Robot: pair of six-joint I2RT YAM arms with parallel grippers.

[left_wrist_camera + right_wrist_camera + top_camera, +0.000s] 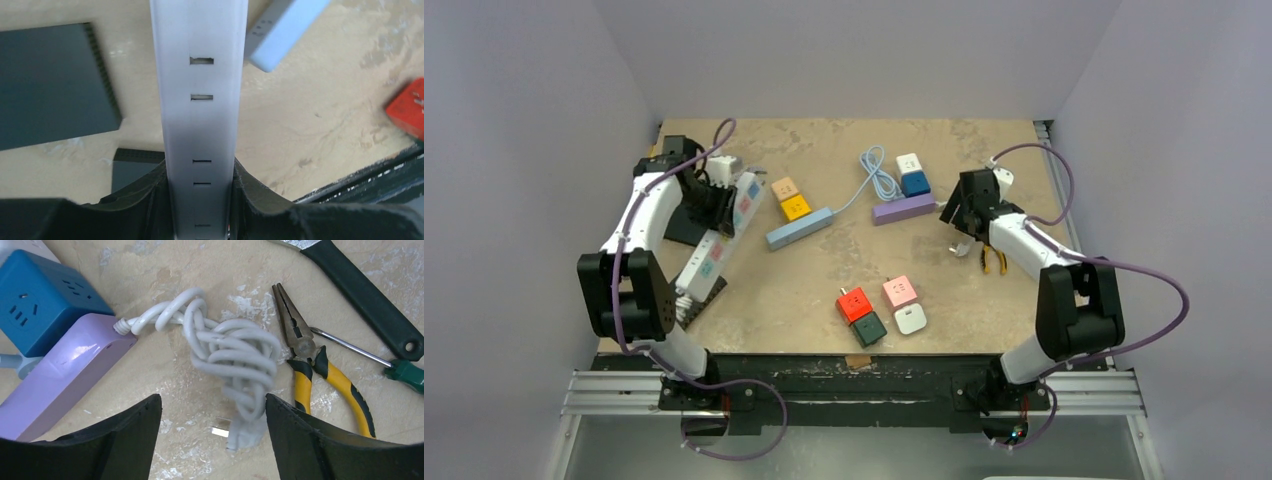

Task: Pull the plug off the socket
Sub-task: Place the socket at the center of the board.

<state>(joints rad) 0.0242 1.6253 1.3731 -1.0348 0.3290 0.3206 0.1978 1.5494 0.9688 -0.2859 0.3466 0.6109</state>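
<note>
Small white plastic plug lies free on the tabletop beneath the open right hand. It looks light and rigid, best pinched by its body, not its floppy cord. Left hand grips the long white power strip.

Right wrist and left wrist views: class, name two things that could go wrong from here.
1. The knotted white cable lies loose under the open right fingers, close beside the pliers. A grab might catch only a loop, or drag the pliers along.
2. The left fingers clamp the white power strip by its narrow sides, so it might twist or slip.
</note>
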